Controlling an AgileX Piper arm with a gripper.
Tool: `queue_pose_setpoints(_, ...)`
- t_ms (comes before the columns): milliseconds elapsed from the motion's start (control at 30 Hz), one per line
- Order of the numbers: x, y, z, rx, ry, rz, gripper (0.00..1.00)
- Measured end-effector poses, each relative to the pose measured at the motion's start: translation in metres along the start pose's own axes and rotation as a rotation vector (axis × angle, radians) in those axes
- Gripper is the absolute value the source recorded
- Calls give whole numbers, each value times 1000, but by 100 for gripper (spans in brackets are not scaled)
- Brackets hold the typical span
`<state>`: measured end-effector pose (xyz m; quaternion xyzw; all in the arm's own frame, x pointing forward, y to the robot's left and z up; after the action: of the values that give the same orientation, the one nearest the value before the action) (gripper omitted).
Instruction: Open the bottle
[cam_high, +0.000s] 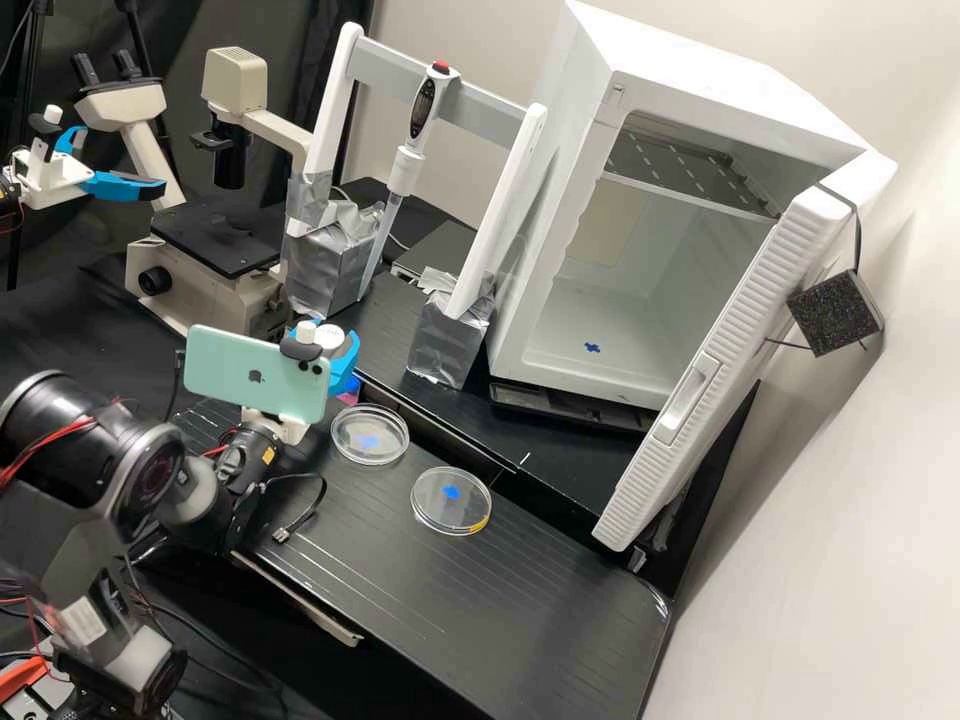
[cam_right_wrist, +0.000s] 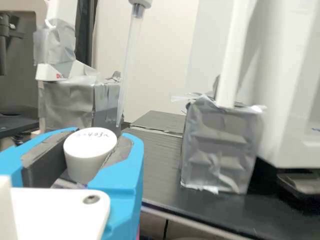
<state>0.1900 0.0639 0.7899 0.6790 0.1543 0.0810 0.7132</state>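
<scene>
High view: the phone partly hides the gripper, set level near one dish. Wrist view: the part-open fingers clamp the white-capped bottle between them; its lower body is hidden.

The claw's blue fingers, left of centre in the high view, look like smooth, satiny plastic, with dull, rough dark pads. The cap between them is smooth, matt white plastic. Crinkled silver wrapping shines at mid-frame, metallic and creased. Below it, two dishes are clear and glossy. At lower centre the black table has a low sheen and fine lines. Right of centre, the cabinet door is ribbed, plastic-looking white; the block beside it looks coarse and matt.
</scene>
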Motion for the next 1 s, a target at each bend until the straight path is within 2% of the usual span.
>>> queue_pose_setpoints(167,-22,-4,-1,14,14,-25,0)
queue_pose_setpoints(433,-21,-15,1,26,4,-85,0)
queue_pose_setpoints(567,-19,-22,6,13,-23,-125,0)
queue_pose_setpoints(667,-18,-27,9,24,-42,-149,0)
queue_pose_setpoints(767,-17,-29,9,10,-42,-150,0)
queue_pose_setpoints(800,-17,-29,9,8,-42,-151,100)
queue_pose_setpoints(1000,-16,-30,10,-6,-45,-146,100)
